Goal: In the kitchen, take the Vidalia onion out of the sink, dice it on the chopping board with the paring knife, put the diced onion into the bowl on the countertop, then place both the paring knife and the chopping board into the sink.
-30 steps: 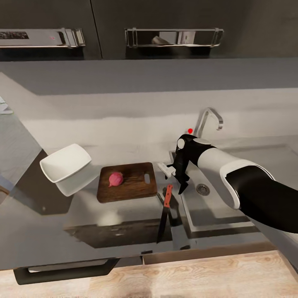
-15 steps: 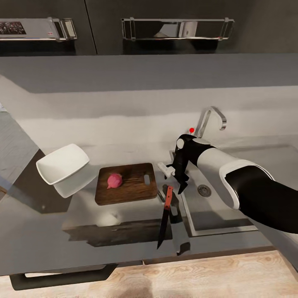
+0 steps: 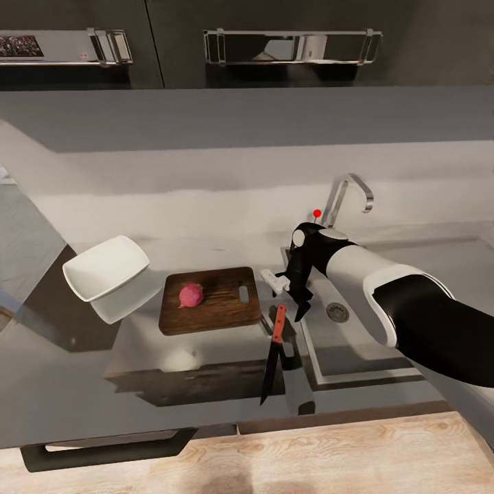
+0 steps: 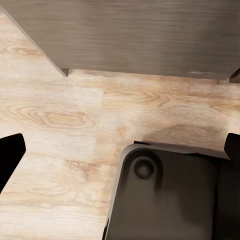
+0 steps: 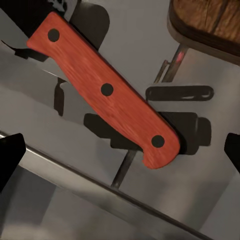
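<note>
Reddish-brown wood with three dark rivets shows in my right wrist camera: the handle of the paring knife (image 5: 102,90), lying flat on the glossy grey countertop (image 3: 75,391); from my head I see the same knife just beside the near right corner of the chopping board (image 3: 210,300), its handle toward the sink (image 3: 357,343) and its dark blade pointing toward the counter's front edge, apart from the board and untouched by me; my right pincer (image 3: 300,302) hangs above the strip between board and basin, fingers pointing down over the handle end, spread wide with nothing between them, its black tips sitting at the two side edges of the wrist picture. The Vidalia onion (image 3: 191,295) rests whole on the board's left half, away from the oval slot, which lies at the end nearer the sink; a corner of the board (image 5: 210,20) shows in my right wrist camera too. The white bowl (image 3: 108,269) stands tilted to the left of the board, near it. The chrome faucet (image 3: 346,195) with its red knob rises behind my right forearm. My left pincer (image 4: 120,150) hangs low over pale wooden floor (image 4: 55,120) in front of a dark cabinet (image 4: 140,35), its tips wide apart and holding nothing.
</note>
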You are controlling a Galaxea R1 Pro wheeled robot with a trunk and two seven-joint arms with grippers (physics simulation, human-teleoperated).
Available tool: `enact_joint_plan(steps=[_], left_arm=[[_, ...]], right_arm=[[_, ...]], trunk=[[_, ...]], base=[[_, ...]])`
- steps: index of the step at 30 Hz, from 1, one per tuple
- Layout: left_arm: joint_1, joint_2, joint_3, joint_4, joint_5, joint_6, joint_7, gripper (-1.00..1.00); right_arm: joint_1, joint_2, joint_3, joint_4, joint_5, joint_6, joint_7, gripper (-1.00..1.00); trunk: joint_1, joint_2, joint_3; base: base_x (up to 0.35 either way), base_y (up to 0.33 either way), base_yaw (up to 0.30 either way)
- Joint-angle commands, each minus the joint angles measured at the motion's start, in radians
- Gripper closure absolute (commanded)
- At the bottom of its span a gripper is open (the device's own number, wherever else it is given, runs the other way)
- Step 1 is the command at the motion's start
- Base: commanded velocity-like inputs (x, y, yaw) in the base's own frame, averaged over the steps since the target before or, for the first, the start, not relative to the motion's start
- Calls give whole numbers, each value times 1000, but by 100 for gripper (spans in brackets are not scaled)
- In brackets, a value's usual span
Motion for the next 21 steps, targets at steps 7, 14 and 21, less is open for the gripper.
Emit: enact_joint_plan(steps=[7,14,21], left_arm=[[0,1,-8,-2,7,-2,6,-100],[0,1,-8,-1,7,-2,6,-100],[0,1,-8,-2,7,-3,6,-100]], right_arm=[[-1,0,-3,0,4,-6,1,-100],[-1,0,-3,0,3,-6,-2,-100],[-1,0,-2,0,2,-5,-21,-100]], trunk=[[1,-2,-1],[1,-2,-1],[1,-2,-1]], base=[[24,7,0],[91,54,0],[-59,3,0]])
